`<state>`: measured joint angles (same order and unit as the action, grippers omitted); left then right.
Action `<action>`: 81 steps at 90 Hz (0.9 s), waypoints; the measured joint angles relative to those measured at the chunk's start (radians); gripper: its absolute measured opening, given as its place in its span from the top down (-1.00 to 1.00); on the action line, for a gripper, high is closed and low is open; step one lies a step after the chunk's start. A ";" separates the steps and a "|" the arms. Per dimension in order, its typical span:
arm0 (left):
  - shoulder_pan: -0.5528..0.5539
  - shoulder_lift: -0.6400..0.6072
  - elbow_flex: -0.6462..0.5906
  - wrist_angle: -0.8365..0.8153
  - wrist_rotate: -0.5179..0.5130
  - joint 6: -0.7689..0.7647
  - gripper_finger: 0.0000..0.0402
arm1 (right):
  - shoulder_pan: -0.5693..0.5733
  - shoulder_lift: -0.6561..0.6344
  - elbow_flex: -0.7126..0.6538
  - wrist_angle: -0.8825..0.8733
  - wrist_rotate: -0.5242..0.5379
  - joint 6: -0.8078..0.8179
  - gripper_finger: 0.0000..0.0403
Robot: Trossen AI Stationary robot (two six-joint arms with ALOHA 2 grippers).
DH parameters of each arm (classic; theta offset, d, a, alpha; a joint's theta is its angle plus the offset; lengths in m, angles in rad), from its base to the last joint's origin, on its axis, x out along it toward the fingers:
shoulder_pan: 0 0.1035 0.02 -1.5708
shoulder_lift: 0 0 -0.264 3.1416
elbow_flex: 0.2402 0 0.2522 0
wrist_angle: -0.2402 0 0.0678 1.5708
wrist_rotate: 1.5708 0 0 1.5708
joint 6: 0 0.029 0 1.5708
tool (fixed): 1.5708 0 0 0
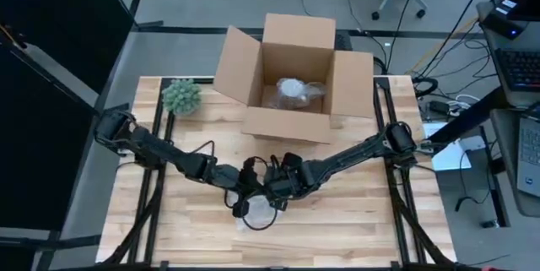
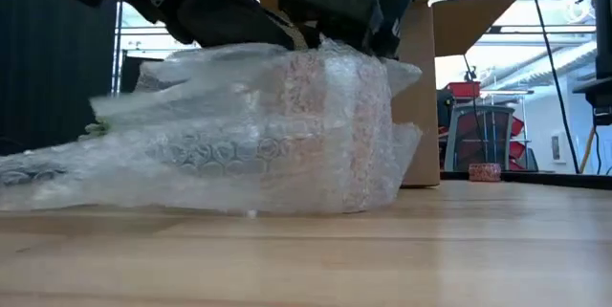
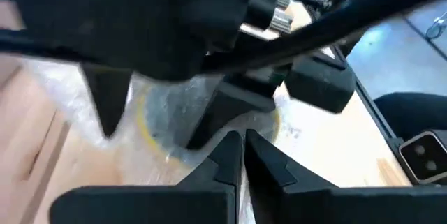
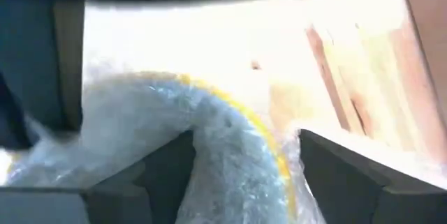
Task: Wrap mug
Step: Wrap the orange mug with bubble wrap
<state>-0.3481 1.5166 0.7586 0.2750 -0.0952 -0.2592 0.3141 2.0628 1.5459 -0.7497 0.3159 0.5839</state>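
Your yellow-rimmed mug [image 4: 230, 133], swathed in crinkly clear bubble wrap [image 2: 258, 135], sits at the wooden table's [image 1: 354, 229] 6 o'clock; left fingers [image 3: 223, 158] clenched on wrap, right fingers [image 4: 167, 168] parted around it.

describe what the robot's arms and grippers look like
Both arms are black, jointed, slim links running from bases at the table's two sides. Left gripper and right gripper are black with dark wedge-shaped fingers. Black cables loop along the arms; a silver fitting shows near one wrist.
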 joint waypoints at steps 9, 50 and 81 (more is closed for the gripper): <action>-0.001 -0.068 0.000 -0.113 -0.007 -0.057 1.00 | -0.001 0.002 0.000 0.032 0.008 0.000 -0.18; -0.034 -0.348 0.008 -0.521 -0.089 -0.141 1.00 | 0.002 0.004 -0.005 0.026 -0.011 -0.024 -0.18; -0.101 -0.278 -0.185 -0.543 -0.010 -0.362 1.00 | 0.000 0.004 -0.005 0.030 -0.008 -0.026 -0.18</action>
<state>-0.4487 1.2390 0.5740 -0.2683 -0.1047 -0.6213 0.3145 2.0666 1.5410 -0.7194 0.3077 0.5574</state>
